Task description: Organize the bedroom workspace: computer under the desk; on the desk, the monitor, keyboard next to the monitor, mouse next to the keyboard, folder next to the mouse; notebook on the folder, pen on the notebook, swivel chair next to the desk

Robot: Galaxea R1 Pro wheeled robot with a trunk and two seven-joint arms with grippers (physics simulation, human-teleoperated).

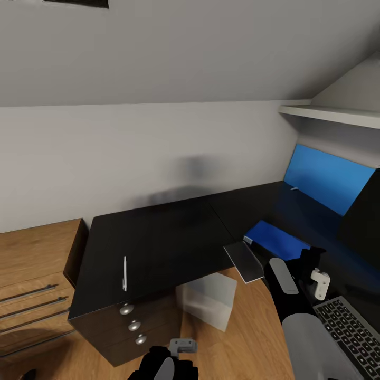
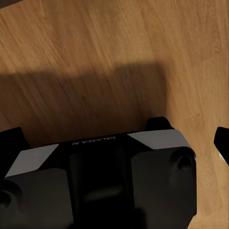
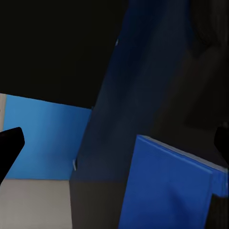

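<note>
R arm, black and light-grey sleeved forearm (image 1: 303, 330), is reaching up and fwd from the lower right of the head view, elbow low, wrist raised. Its black wrist section is carrying a small white bracket (image 1: 320, 281). Right gripper (image 1: 311, 257) is pointing away from the robot; in the right wrist view one black fingertip (image 3: 8, 143) is sitting at one edge and a dark sliver at the opposite edge, so the jaws are standing wide apart w/ nothing between. Left gripper (image 1: 182, 347) is hanging low, near the trunk, pointing down; jaw state unclear.
</note>
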